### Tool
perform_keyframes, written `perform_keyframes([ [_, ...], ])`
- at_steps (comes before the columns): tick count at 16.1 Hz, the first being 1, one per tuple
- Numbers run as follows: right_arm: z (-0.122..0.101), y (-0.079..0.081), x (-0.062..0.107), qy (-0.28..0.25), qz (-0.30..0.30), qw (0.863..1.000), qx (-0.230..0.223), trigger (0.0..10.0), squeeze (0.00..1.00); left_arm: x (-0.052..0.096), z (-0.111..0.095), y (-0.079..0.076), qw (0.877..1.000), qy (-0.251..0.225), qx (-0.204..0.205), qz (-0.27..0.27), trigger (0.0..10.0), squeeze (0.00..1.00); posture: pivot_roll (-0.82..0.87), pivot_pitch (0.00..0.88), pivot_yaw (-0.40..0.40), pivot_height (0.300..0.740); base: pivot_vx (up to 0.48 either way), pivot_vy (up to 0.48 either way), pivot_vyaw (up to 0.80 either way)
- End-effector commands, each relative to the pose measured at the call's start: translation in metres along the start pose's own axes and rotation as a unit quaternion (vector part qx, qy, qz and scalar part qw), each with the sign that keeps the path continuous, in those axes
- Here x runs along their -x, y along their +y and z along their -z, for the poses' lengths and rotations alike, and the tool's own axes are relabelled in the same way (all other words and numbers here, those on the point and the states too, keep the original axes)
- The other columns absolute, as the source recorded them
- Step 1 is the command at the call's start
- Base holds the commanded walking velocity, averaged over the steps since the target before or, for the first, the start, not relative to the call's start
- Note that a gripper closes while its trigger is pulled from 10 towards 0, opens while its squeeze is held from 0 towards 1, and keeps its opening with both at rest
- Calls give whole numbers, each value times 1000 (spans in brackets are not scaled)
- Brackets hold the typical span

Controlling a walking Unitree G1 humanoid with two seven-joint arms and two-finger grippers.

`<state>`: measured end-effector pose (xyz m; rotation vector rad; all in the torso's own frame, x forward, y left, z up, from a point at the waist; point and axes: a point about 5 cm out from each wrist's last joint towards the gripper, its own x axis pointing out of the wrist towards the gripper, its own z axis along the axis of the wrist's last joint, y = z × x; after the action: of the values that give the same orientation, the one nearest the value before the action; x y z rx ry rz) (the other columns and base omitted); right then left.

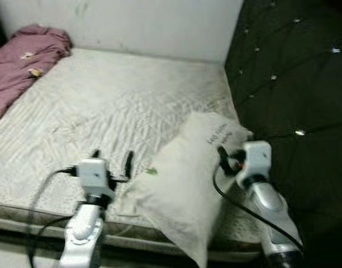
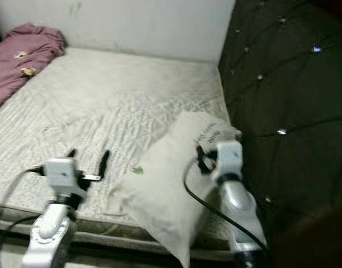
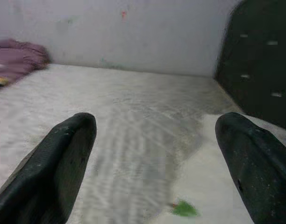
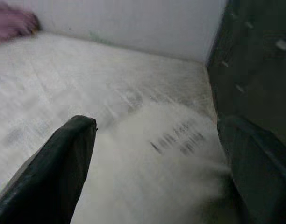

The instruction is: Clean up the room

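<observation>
Bed [image 1: 104, 106], pillow [image 1: 182, 178], perhaps pink blanket [image 1: 20, 61]

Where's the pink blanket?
The pink blanket lies bunched at the bed's far left corner against the white wall, far from the pillow.

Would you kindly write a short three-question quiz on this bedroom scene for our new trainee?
1. True or false: the white rectangular pillow with printed lettering lies against the wall at the mattress's far edge.
2. Which item is bunched in the far left corner of the white patterned mattress? A) crumpled pink fabric garment B) folded blue towel
3. Fill in: the surface to the right of the mattress is a dark tufted ____.

Key: 1 false: it lies at the near edge, between the left gripper and right gripper, both with open jaws. 2 A. 3 headboard.
</observation>
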<state>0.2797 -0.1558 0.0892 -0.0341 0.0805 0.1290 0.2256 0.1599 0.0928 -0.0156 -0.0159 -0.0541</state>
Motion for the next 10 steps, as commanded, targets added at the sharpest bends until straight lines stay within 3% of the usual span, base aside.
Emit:
perform_keyframes([
  [1, -3, 4, -1, -5, -8, 1000, 0, 10000, 0, 0, 1, 3, 1000, 6, -3, -12, 10000, 0, -15, 0, -47, 740, 0, 0, -800],
  [3, -3, 4, 0, -5, -7, 1000, 0, 10000, 0, 0, 1, 4, 1000, 9, -1, -14, 10000, 0, -14, 0, -45, 740, 0, 0, -800],
  [10, -2, 5, 1, -3, -8, 1000, -1, 10000, 0, 4, 1, 10, 999, 12, -3, -43, 10000, 0, -6, 0, -48, 740, 0, 0, 0],
])
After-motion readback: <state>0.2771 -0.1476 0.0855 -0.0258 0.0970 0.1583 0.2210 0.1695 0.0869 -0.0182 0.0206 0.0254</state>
